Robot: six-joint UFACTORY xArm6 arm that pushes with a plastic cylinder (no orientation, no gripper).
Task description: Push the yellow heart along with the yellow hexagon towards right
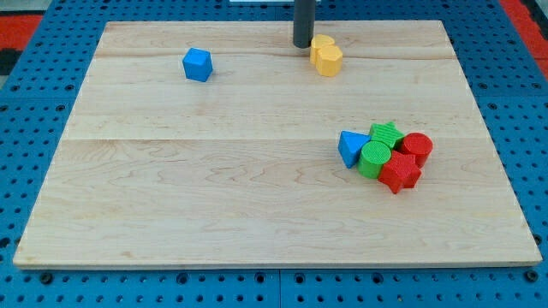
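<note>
Wood of the surface [257,197] fills most of the view, a pale board on a blue pegboard. We go down in size from there. The biggest group on it is a tight cluster at the view's lower right: a blue triangle [349,147], a green star [386,133], a green cylinder [373,159], a red cylinder [417,148] and a red star-shaped block [400,173], all touching or nearly so. A blue cube-like block [197,64] sits alone at the view's upper left, well apart from everything.

Our own two blocks lie at the view's top, a little right of centre: the yellow hexagon [328,59] in front, and the yellow heart [321,42] pressed against it from behind, partly hidden, so its shape is hard to confirm.

The end effector is a bare rod with nothing to close or grasp. Our tip [302,45] stands just to the view's left of the yellow pair, touching or all but touching the heart. That is the relation that counts: both blocks lie directly rightward of the tip, so we judge a straight push right should carry them together, provided the hexagon, sitting slightly lower, does not slip off.
</note>
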